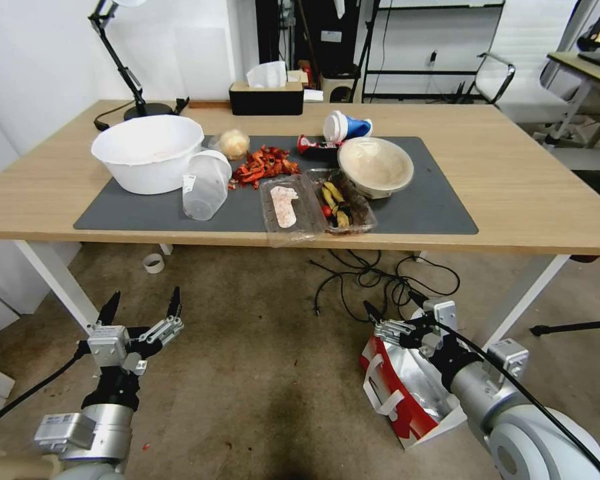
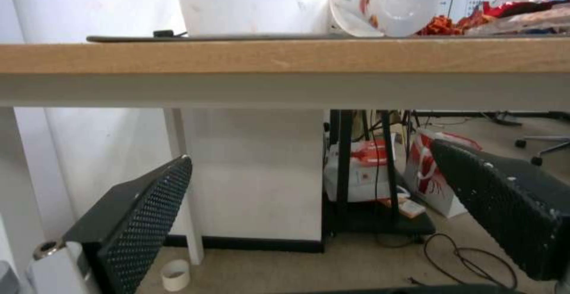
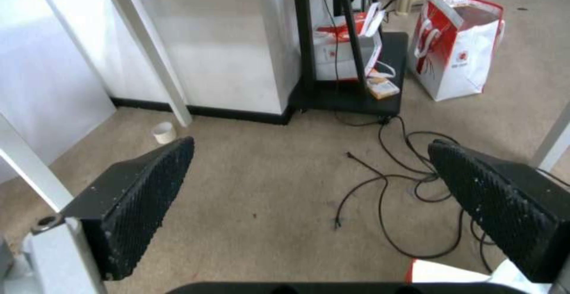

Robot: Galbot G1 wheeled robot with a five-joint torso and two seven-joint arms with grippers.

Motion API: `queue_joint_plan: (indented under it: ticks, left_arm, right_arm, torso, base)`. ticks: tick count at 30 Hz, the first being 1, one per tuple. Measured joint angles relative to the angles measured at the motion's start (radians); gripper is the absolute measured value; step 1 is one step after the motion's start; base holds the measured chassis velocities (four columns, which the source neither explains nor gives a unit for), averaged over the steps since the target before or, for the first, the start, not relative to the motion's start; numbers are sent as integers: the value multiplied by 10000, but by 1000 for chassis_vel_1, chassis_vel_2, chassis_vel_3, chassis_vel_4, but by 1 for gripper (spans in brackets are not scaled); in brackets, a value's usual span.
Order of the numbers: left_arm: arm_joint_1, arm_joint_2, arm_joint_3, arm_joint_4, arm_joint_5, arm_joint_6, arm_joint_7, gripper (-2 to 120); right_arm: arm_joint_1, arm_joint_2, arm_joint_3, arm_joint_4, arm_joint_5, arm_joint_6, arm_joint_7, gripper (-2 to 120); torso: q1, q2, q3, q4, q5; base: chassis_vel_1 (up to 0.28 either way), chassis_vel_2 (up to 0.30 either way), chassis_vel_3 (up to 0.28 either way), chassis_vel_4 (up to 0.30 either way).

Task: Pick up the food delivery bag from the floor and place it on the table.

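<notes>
The food delivery bag (image 1: 400, 390) stands tilted on the floor (image 1: 260, 373) at the lower right, red and white, its foil-lined mouth open and its white strap handles hanging on the red side. My right gripper (image 1: 392, 308) hovers open over the bag's far rim with nothing between its fingers. In the right wrist view, the open right gripper (image 3: 311, 142) faces bare floor, and a corner of the bag (image 3: 439, 271) shows beneath it. My left gripper (image 1: 145, 300) is open and empty at the lower left, below the edge of the table (image 1: 513, 173).
On the grey mat (image 1: 433, 207) lie a white bowl (image 1: 148, 152), a tipped plastic cup (image 1: 205, 185), food trays and scraps. Black cables (image 1: 373, 277) sprawl under the table near the bag. White table legs (image 1: 53, 280) flank the space. Another red-and-white bag (image 3: 457, 49) stands farther off.
</notes>
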State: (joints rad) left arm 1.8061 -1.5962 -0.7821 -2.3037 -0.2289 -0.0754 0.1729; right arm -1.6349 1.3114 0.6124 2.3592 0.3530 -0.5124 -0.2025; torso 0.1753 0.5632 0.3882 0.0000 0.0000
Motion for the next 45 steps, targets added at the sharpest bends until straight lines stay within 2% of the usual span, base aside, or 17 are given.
queue_joint_plan:
  ticks: [2,3,32,36,41,43,45]
  left_arm:
    - [0,0,0,0,0,0,0,100]
    - [0,-6,14,7,-6,-11,6,100]
    - [26,60,1,12,-120,-133,27,100]
    - [29,55,1,12,-121,-150,26,100]
    - [34,52,6,13,-119,-166,26,100]
    - [35,61,3,19,-118,-171,25,100]
    - [34,65,3,26,-117,-171,24,100]
  right_arm:
    - [0,0,0,0,0,0,0,100]
    - [-27,29,-7,5,-18,2,0,100]
    - [-71,-9,20,26,-76,120,13,100]
    - [-85,10,21,-101,-182,445,118,100]
    - [-64,57,1,-542,-191,1368,560,100]
    - [-75,78,6,-972,-191,2042,840,100]
    - [-100,78,12,-1105,-191,2174,874,100]
  torso:
    - [0,0,0,0,0]
    - [-67,-165,-96,0,0]
    - [-488,-1314,-829,0,0]
    - [-534,-1470,-935,0,0]
    - [-601,-1665,-1065,1,1]
    - [-639,-1789,-1149,1,0]
    - [-655,-1842,-1184,1,1]
  base:
    - [0,0,0,0]
    - [0,0,0,0]
    - [0,0,0,0]
    - [0,0,0,0]
    - [0,0,0,0]
    - [0,0,0,0]
    - [0,0,0,0]
